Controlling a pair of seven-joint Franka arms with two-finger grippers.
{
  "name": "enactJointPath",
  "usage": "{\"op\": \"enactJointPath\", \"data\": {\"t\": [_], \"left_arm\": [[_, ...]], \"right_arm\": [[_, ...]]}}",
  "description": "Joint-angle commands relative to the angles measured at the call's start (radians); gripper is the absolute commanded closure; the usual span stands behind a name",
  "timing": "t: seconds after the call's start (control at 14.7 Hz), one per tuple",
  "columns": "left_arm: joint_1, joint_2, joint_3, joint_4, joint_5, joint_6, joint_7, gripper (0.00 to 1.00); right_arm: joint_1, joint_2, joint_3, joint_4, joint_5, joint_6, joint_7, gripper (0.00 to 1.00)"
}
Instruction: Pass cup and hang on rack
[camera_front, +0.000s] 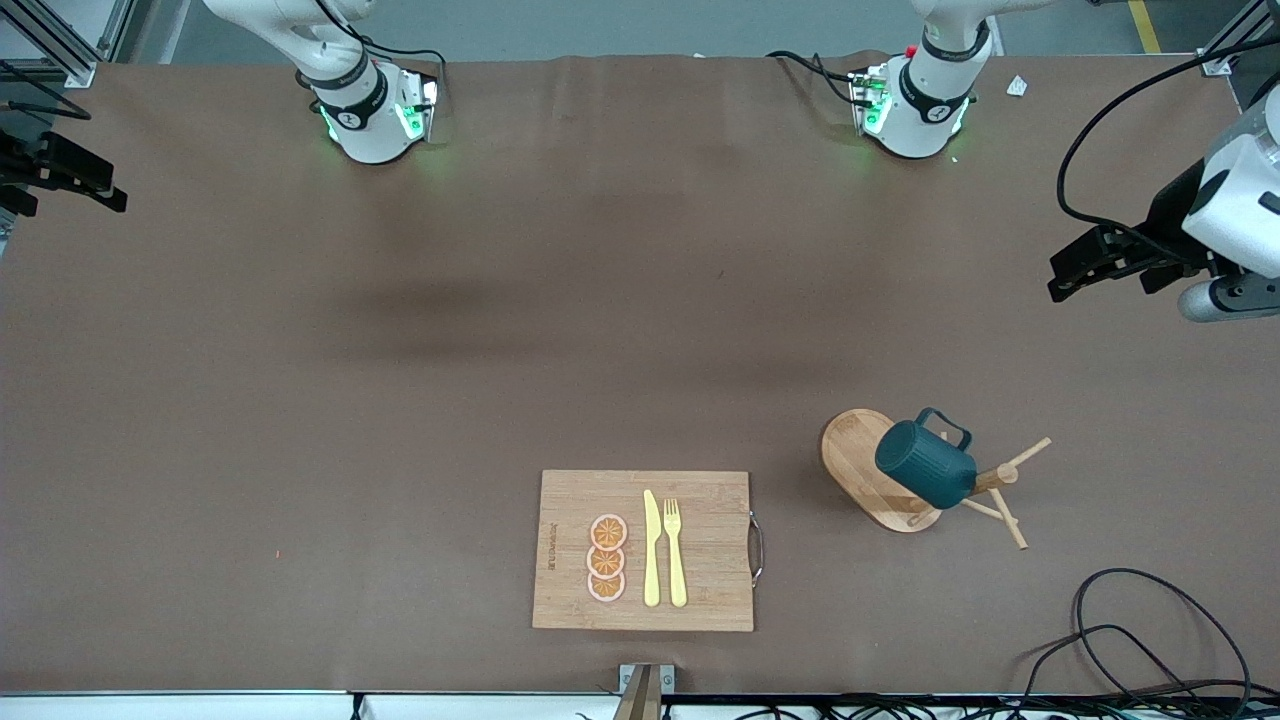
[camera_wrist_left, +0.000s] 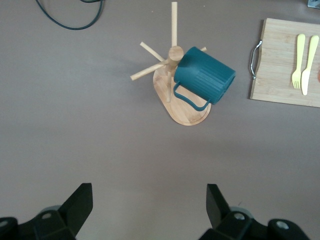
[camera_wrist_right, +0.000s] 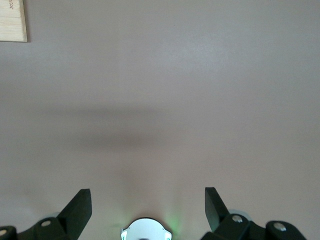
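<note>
The dark teal cup sits mouth-first over a peg of the wooden rack, tilted with its mouth toward the rack's post. Cup and rack also show in the left wrist view. My left gripper is open and empty, up in the air toward the left arm's end of the table, well apart from the rack; its own view shows bare table between the fingers. My right gripper is open and empty, high over bare table near its own base; it shows at the front view's edge.
A bamboo cutting board with a metal handle lies near the table's front edge and carries a yellow knife, a yellow fork and three orange slices. Black cables lie at the front corner toward the left arm's end.
</note>
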Motion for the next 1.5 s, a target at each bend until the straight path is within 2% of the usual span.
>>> {"op": "enactJointPath", "data": {"t": [0.0,0.2,0.41,0.88,0.95,1.16,1.43], "left_arm": [[-0.077,-0.051,0.073,-0.030,0.014,-0.008,-0.009,0.00],[-0.118,-0.053,0.100,-0.030,0.010,-0.008,-0.044,0.00],[-0.099,-0.063,0.098,-0.041,-0.004,-0.008,-0.029,0.00],[-0.063,-0.204,0.123,-0.235,-0.053,0.082,0.012,0.00],[-0.052,-0.208,0.123,-0.243,-0.080,0.090,0.044,0.00],[-0.098,-0.208,0.193,-0.242,-0.079,0.093,0.065,0.00],[-0.104,-0.211,0.196,-0.240,-0.067,0.093,0.140,0.00]], "right_arm": [[0.003,-0.020,0.003,-0.008,-0.016,-0.002,-0.009,0.00],[0.018,-0.017,0.003,0.001,-0.017,-0.009,-0.009,0.00],[0.018,-0.017,0.003,0.015,-0.016,-0.010,-0.008,0.00],[0.018,-0.017,0.001,0.013,-0.016,-0.025,-0.008,0.00],[0.018,-0.017,0.001,0.013,-0.016,-0.027,-0.008,0.00],[0.018,-0.017,0.001,0.012,-0.014,-0.027,-0.008,0.00],[0.018,-0.017,0.001,0.010,-0.011,-0.025,-0.006,0.00]]}}
